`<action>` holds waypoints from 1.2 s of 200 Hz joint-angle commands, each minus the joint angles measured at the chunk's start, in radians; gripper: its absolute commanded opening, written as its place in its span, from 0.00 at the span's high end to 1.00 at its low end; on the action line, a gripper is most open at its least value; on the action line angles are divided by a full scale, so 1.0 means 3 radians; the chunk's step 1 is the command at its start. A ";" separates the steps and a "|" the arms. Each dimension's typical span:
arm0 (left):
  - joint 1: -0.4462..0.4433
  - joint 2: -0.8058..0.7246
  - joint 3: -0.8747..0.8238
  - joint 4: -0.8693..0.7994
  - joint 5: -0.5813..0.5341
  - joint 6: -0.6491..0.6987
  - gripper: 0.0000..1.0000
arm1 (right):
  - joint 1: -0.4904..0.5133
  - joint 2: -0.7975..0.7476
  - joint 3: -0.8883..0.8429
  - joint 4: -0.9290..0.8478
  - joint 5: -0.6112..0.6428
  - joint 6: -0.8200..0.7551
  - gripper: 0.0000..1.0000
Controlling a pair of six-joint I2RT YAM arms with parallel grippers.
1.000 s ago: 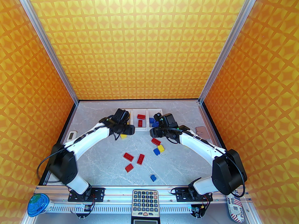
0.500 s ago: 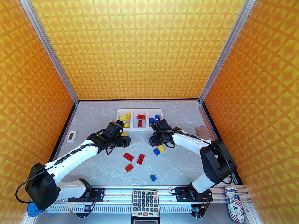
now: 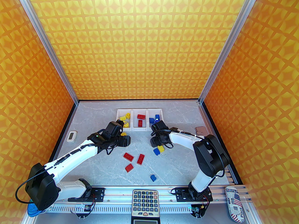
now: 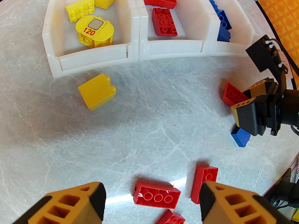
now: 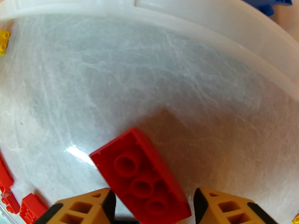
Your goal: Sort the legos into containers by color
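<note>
Three joined white containers (image 3: 140, 127) stand at the back: yellow legos in the left (image 4: 92, 52), red in the middle (image 4: 172, 47), blue in the right (image 4: 233, 48). My right gripper (image 3: 156, 145) is low over the table just in front of the blue bin. It is shut on a tilted red lego (image 5: 142, 174), which also shows in the left wrist view (image 4: 232, 94). My left gripper (image 4: 151, 202) hangs open above a loose red lego (image 4: 157, 196), holding nothing. A yellow lego (image 4: 97, 91) lies in front of the yellow bin.
Loose legos lie mid-table: three red (image 3: 128, 156), a blue (image 3: 156, 151) beside a yellow (image 3: 160, 148), another blue (image 3: 153, 177) nearer. A white device (image 3: 71, 136) sits left, a pinkish pad (image 3: 201, 131) right, and a calculator (image 3: 145, 201) at the near rail.
The left arm pulled back from the yellow bin toward mid-table. The right gripper came down from the blue bin onto the red lego and narrowed around it.
</note>
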 commanded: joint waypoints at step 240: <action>-0.0013 -0.0286 -0.0056 -0.0147 -0.0054 -0.0228 0.33 | 0.0088 0.0643 0.1945 -0.0232 -0.0406 0.0152 0.74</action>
